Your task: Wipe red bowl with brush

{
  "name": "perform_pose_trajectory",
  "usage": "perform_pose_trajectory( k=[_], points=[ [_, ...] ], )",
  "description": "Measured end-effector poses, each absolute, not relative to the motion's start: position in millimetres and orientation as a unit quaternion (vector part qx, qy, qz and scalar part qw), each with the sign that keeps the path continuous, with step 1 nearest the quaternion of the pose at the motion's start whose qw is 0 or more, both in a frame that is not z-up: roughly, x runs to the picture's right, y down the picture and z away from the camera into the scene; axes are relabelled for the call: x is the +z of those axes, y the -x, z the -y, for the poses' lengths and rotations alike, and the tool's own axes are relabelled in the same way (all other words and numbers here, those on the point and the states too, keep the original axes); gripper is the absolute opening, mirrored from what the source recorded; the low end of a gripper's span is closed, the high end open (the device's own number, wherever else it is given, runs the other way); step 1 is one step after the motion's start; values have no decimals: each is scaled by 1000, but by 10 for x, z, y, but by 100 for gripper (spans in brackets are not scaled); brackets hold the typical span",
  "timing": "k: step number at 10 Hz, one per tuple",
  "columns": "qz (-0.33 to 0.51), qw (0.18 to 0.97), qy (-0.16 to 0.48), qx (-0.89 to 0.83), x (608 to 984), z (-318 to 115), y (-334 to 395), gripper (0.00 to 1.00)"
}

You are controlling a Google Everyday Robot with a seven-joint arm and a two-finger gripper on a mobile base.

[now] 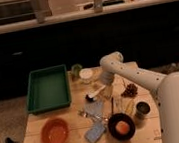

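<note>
The red bowl (pixel 55 132) sits empty at the front left of the wooden table (pixel 35 122). The brush (pixel 93 96) lies near the table's middle, its dark head to the left and its white handle running up-right toward my gripper. My gripper (pixel 107 89) hangs down from the white arm (pixel 134 74) at the handle's right end, well to the right of and behind the red bowl. I cannot tell whether it touches the handle.
A green tray (pixel 48 87) stands at the back left, with a green cup (pixel 75 70) and a white cup (pixel 86 75) beside it. A black bowl with an orange ball (pixel 121 127), a blue sponge (pixel 95 133), a grey cloth (pixel 94 108), a fork (pixel 91 116), a metal can (pixel 142 109) and a pine cone (pixel 130 89) crowd the front right.
</note>
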State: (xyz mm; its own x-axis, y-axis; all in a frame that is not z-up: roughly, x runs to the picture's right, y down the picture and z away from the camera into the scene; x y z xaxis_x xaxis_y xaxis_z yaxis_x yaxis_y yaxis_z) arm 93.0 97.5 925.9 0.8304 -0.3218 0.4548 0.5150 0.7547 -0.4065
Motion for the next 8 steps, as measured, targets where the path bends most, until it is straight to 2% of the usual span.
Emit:
perform_pose_trajectory(
  k=[3,8],
  points=[
    [166,924,255,-231,9042,-751,-1024,80],
    [163,923,263,-230,9178,-807,-1021,80]
  ],
)
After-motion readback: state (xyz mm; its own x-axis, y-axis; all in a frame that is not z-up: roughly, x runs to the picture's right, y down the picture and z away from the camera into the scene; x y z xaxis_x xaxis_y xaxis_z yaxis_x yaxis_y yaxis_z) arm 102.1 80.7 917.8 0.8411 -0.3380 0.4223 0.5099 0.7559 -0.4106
